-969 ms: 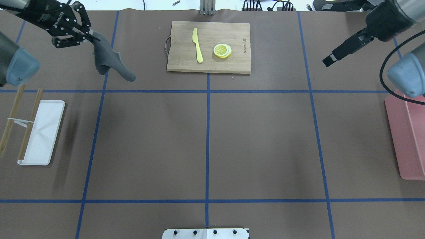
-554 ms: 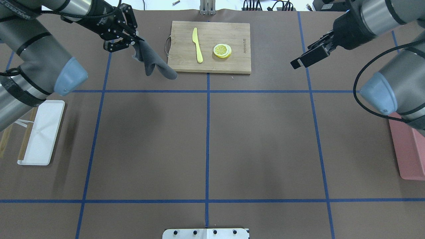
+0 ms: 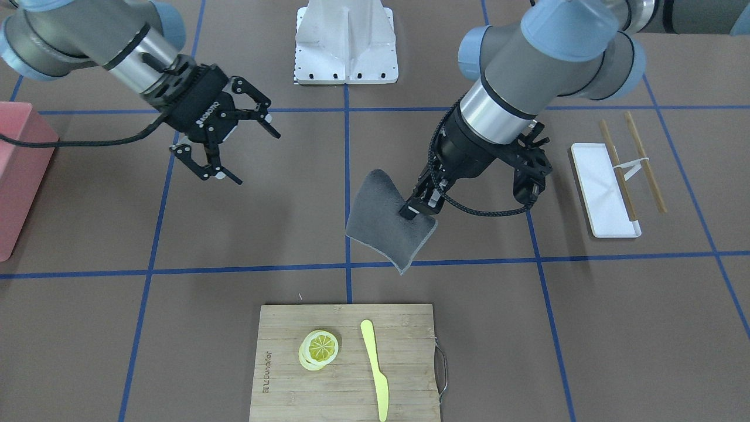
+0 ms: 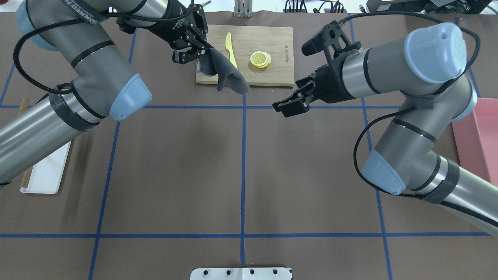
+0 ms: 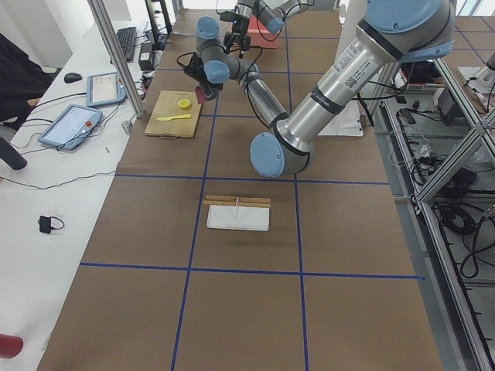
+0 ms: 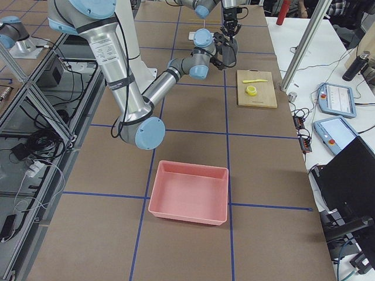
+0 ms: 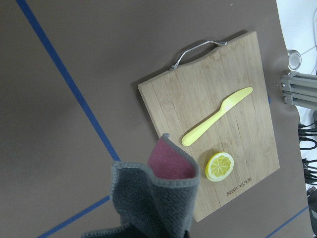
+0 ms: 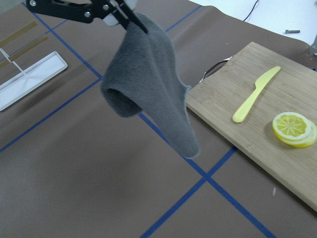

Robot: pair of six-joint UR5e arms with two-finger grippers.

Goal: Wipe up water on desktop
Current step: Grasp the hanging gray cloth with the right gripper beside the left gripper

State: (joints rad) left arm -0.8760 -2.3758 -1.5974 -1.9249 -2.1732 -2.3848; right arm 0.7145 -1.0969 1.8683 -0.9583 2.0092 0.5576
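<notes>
The desktop [image 4: 175, 167] is a matte brown surface crossed by blue tape lines; I make out no water on it. My left gripper [image 4: 200, 48] is shut on a corner of a grey cloth [image 4: 228, 77], which hangs in the air over the near left corner of the cutting board. In the front view the left gripper [image 3: 413, 210] pinches the cloth [image 3: 381, 225] near the middle tape line. The cloth shows in the left wrist view [image 7: 148, 198] and the right wrist view [image 8: 148, 84]. My right gripper [image 3: 258, 159] is open and empty, a short way to the cloth's right [image 4: 281, 109].
A bamboo cutting board [image 4: 272, 76] at the back centre carries a yellow knife [image 4: 230, 46] and lemon slices [image 4: 260, 59]. A white tray [image 3: 603, 193] with chopsticks [image 3: 641, 158] lies on the robot's left. A pink bin [image 4: 480, 132] stands on its right.
My left gripper has carried the cloth from the far left rightward to the cutting board's left end. My right gripper has swung in leftward and nearer, toward the cloth.
</notes>
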